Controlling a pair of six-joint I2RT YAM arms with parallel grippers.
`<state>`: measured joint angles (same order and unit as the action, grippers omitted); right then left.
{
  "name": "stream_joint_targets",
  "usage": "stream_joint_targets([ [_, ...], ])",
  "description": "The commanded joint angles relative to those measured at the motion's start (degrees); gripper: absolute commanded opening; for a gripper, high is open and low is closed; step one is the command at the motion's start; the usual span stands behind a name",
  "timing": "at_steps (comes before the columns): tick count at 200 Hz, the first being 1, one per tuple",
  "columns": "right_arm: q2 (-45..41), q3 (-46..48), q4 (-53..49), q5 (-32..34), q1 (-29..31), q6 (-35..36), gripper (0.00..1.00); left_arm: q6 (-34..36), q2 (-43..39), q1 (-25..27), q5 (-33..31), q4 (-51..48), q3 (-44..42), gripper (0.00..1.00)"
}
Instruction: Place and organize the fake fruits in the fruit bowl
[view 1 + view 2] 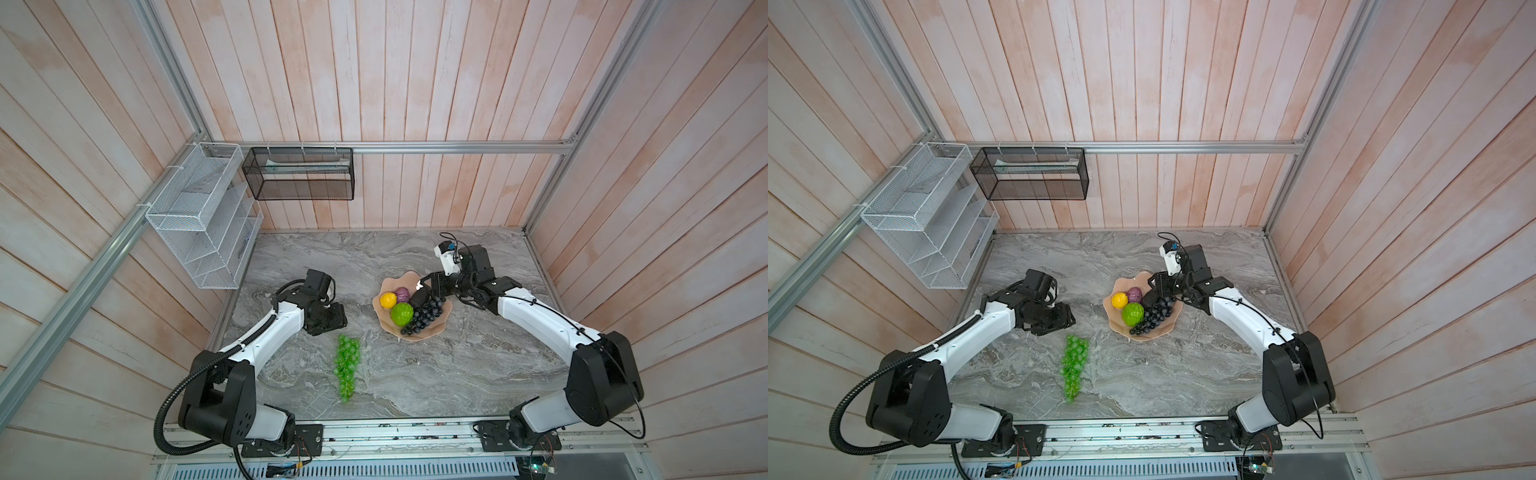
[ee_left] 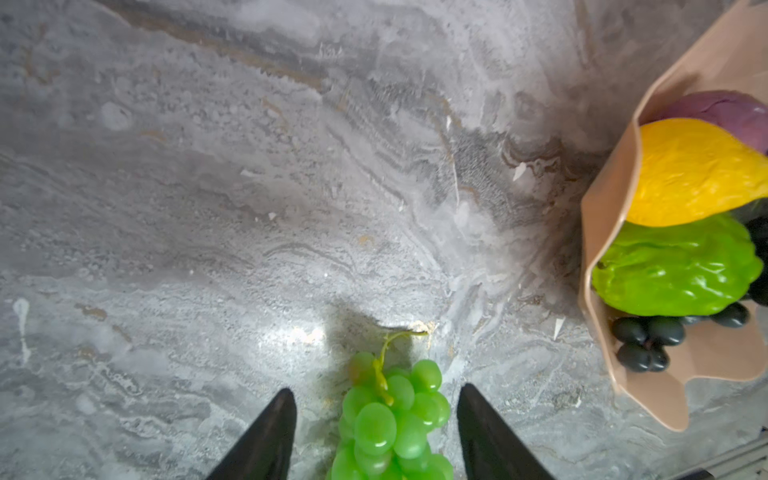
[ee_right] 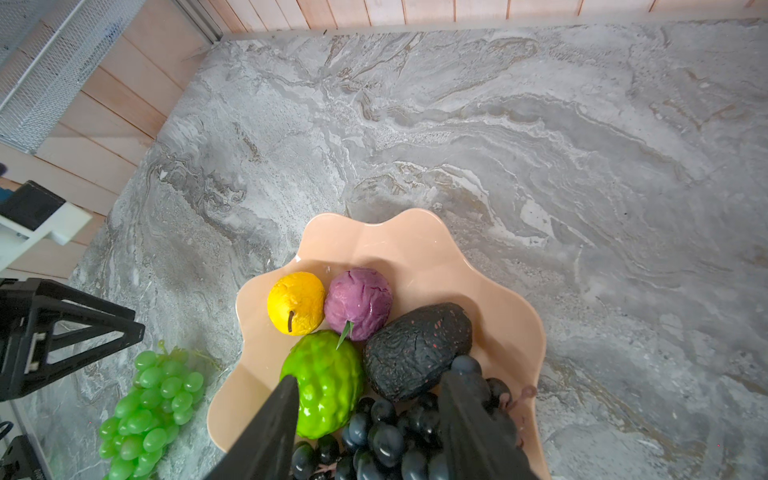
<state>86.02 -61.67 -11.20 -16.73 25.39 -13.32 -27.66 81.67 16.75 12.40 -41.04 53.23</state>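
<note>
Left wrist view: looks down on the long green plastic grape bunch [image 2: 390, 419], flat on the grey marbled worktop [image 2: 249, 208], stem end leading. Left jaws: wide apart, one on either side of the bunch's stem end, clear of the grapes, holding nothing. Probably lined up this way for a pinch across the narrow width near the stem rather than along the length.

Seen in both top views: the same bunch [image 1: 347, 365] alone on the worktop, near but outside the shallow peach-pink glossy bowl with the wavy rim [image 1: 399, 280]. Judged nearly done: five of six fruits in, one out.

Right wrist view, inside the bowl: small yellow lemon [image 3: 296, 302] touching the purple bumpy fruit [image 3: 358, 303]; bumpy lime-green fruit [image 3: 326, 386] and blackish rough avocado [image 3: 417, 349] pressed close beside them; dark blue-black grape bunch [image 3: 386, 440] draped toward the rim. Packed together, with bare glossy floor showing at the edge away from the robot, likely room for the long bunch. Right jaws: parted at a middling width, well above the dark grapes and lime-green fruit, no clamp on anything visible.
</note>
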Motion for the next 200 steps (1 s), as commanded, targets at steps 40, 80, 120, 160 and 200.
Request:
stream_joint_targets([
  [40,2.03,-2.31,-0.83,0.18,0.89,0.31,0.55,0.07,4.04,-0.31,10.80,7.80,-4.61,0.61],
  [80,2.05,-1.64,-0.85,0.61,1.29,0.02,0.55,-0.65,6.73,-0.23,14.01,12.69,-5.82,0.52],
  [120,1.57,-1.28,-1.03,1.08,1.42,-0.13,0.54,-0.86,7.80,-0.23,14.07,14.32,-5.66,0.31],
  [160,1.26,-0.93,-0.81,1.13,1.51,-0.39,0.54,-0.97,5.18,-0.23,12.72,14.10,-6.23,0.11],
  [200,1.08,-0.97,-0.60,1.09,1.95,-0.39,0.54,-1.17,-0.31,-0.23,11.96,14.40,-7.03,0.04],
])
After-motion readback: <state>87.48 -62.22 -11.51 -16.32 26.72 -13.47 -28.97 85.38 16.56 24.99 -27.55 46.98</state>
